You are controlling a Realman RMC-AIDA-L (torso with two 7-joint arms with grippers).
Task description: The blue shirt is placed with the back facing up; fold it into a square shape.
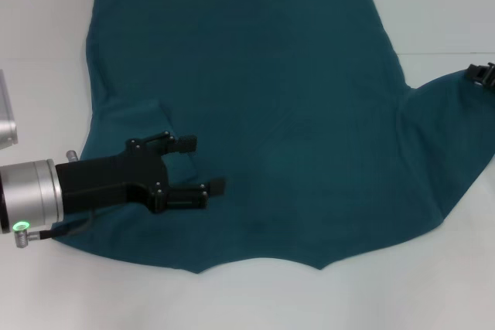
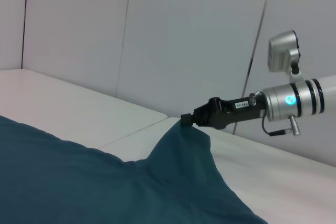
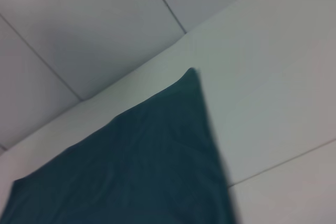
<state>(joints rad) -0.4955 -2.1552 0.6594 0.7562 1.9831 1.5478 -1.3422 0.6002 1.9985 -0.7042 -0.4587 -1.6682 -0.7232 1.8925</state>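
The blue shirt [image 1: 263, 113] lies spread, plain side up, across the white table [image 1: 433, 5], with its collar edge nearest me. My left gripper [image 1: 203, 165] hovers low over the shirt's left shoulder area, its black fingers [image 1: 186, 143] spread open and holding nothing. At the far right edge my right gripper [image 1: 481, 73] holds the tip of the right sleeve. The left wrist view shows this right gripper [image 2: 186, 119] shut on the sleeve corner, which is lifted into a peak above the table. The right wrist view shows only the blue shirt [image 3: 142, 161] running up to a pointed tip.
A silver camera housing [image 1: 6, 121] sits at the left edge. Bare white table [image 1: 255, 299] lies in front of the collar and on both sides. Grey wall panels [image 2: 157, 35] stand behind the table.
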